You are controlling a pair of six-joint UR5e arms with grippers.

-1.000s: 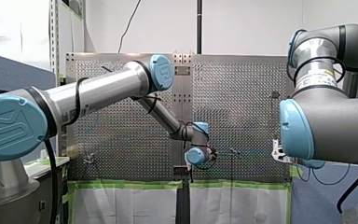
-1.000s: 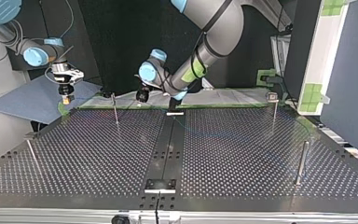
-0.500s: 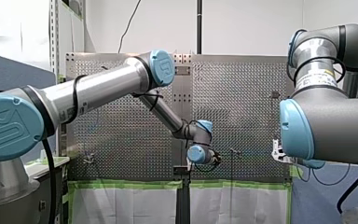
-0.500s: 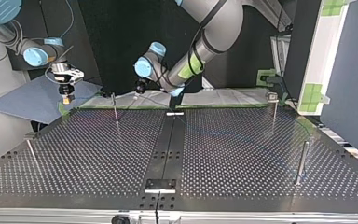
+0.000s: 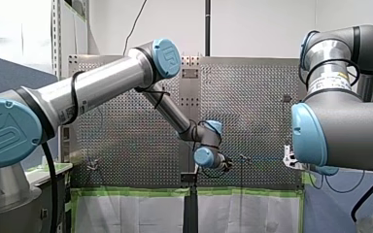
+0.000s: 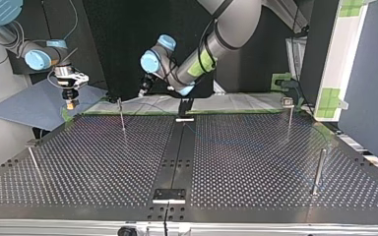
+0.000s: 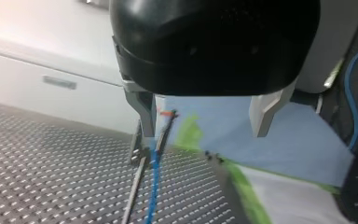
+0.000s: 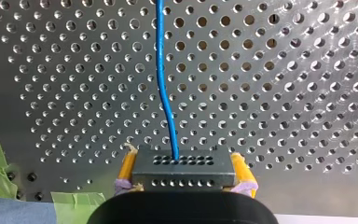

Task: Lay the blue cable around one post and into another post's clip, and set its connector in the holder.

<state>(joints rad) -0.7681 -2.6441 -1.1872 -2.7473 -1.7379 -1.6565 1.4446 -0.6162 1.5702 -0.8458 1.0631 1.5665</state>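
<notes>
The blue cable (image 8: 165, 84) leaves a dark grey connector (image 8: 182, 169) over the perforated board, and my right gripper (image 8: 182, 176) is shut on that connector with its yellow pads. In the top view my right gripper (image 6: 69, 102) hangs off the board's far left corner. My left gripper (image 7: 205, 126) is open, its metal fingers (image 7: 145, 112) wide apart with nothing between them. Just below one finger the blue cable (image 7: 154, 182) runs beside a thin post (image 7: 135, 184) with a clip. In the top view my left gripper (image 6: 141, 92) hovers behind the thin post (image 6: 122, 115).
More posts stand on the board: one with a clip (image 6: 289, 115) at the top view's far right, a thicker one (image 6: 318, 169) at its near right, a thin one (image 6: 33, 162) at its left. A black bracket (image 6: 184, 105) and plate (image 6: 169, 194) sit on the centre strip. Green tape (image 7: 242, 186) edges the board.
My left arm has swung its gripper toward the top view's left and lifted it a little, nearer the thin post. My right arm has stayed still with the connector.
</notes>
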